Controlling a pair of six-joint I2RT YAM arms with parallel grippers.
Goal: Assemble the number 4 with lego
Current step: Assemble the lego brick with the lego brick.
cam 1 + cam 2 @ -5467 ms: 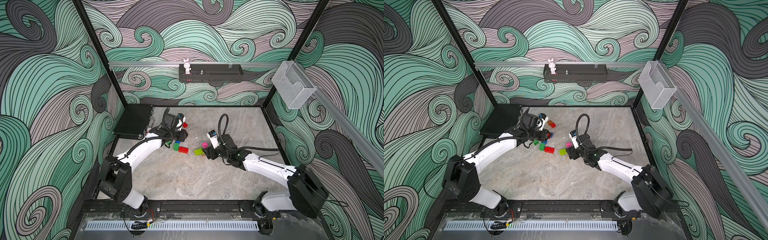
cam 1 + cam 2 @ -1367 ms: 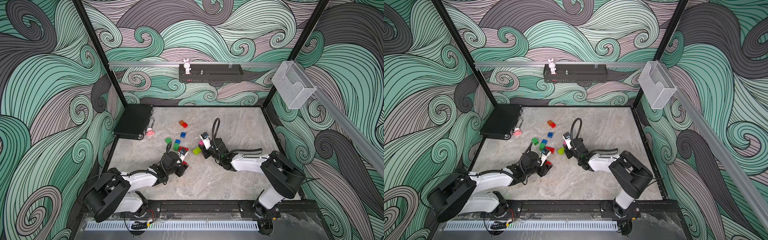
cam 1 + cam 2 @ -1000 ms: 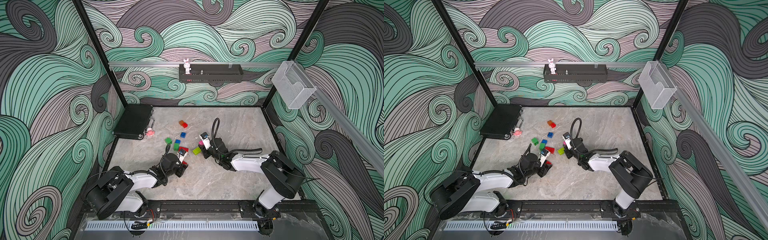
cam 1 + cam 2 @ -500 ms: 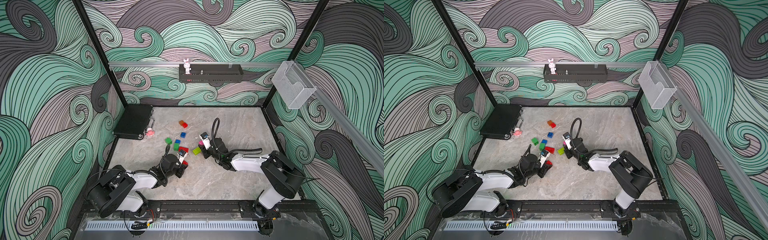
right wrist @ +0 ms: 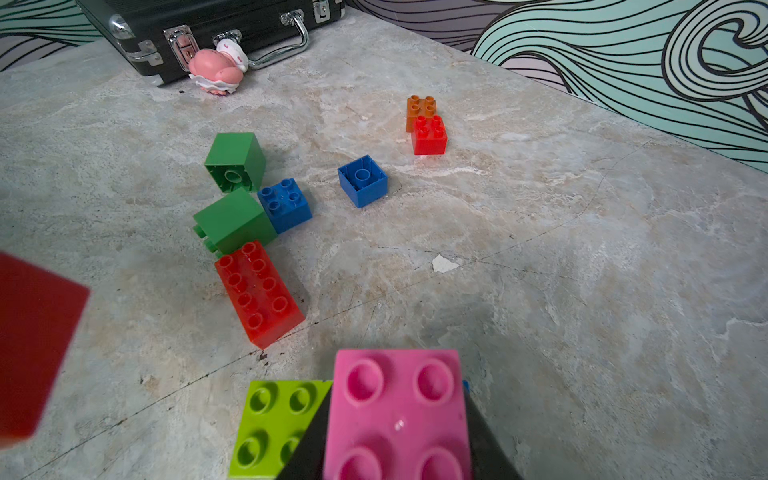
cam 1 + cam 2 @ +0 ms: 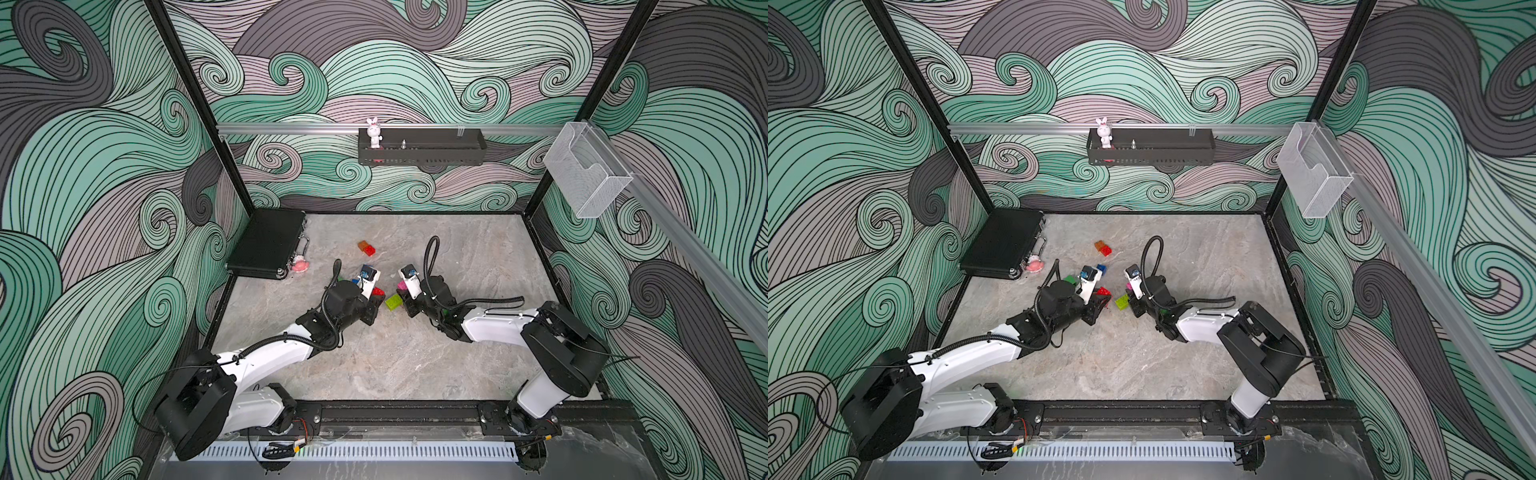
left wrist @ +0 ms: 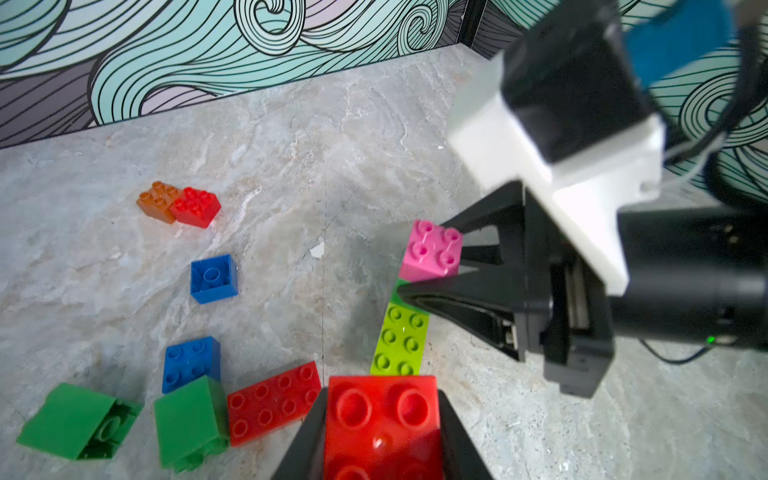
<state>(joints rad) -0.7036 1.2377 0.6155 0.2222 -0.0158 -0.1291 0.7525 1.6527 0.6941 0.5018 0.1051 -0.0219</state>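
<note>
Your left gripper [image 7: 380,440] clamps a red brick [image 7: 380,409], right gripper [image 5: 395,432] a pink brick [image 5: 397,395] beside a lime brick [image 5: 270,419]; open table [image 5: 582,291] beyond those fingers.

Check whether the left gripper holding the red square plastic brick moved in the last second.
Yes. In a top view the left gripper has shifted away from the black front rail, toward the lime plastic brick.

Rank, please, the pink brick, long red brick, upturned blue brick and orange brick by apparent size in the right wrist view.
pink brick, though nearest the camera
long red brick
upturned blue brick
orange brick, farthest, partly hidden
</note>
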